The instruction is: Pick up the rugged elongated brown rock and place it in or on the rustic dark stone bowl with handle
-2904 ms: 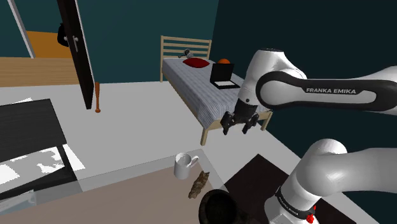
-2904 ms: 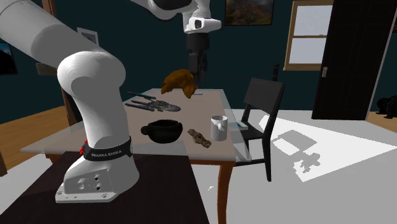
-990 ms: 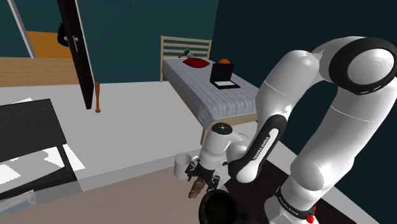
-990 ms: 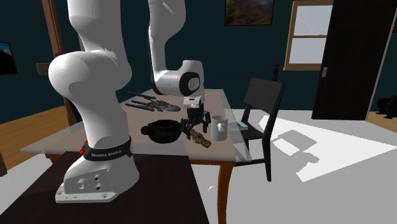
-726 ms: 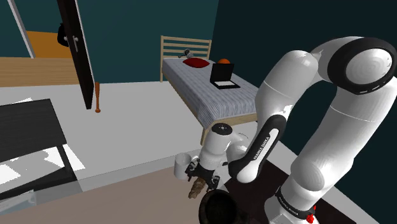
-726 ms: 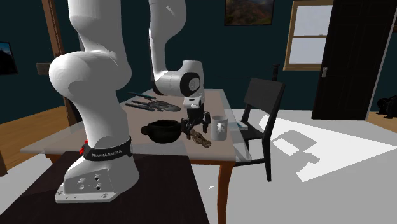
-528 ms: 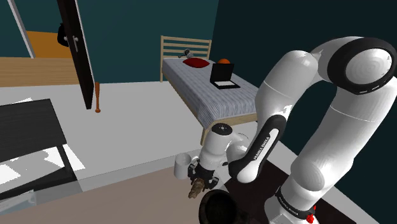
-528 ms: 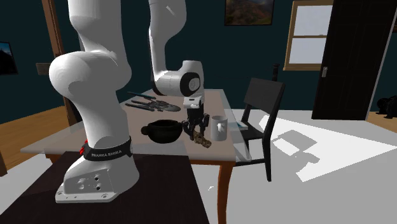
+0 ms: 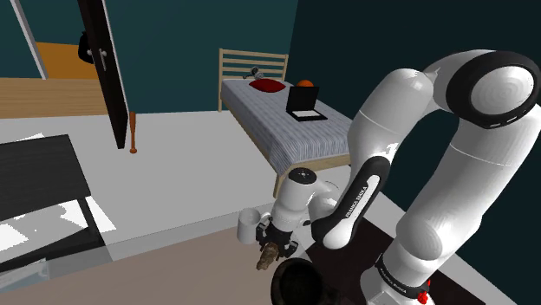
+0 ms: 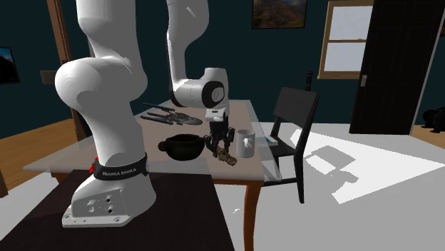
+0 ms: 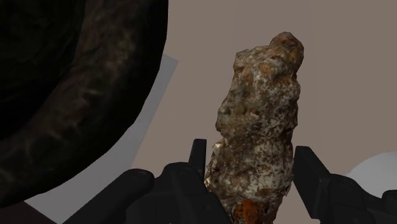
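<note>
The brown, rough rock (image 11: 257, 121) lies on the bench (image 10: 239, 118), between the dark bowl (image 10: 184, 147) with a handle and a white mug (image 10: 245, 142). It is just beside the bowl's rim but apart from it. We see the hand (image 11: 251, 159) closed on the near end of the rock, and both black fingers (image 11: 198, 153) press against its sides. In the shoulder view the white arm (image 9: 373, 173) bends low over the bench, with the hand down at the rock.
</note>
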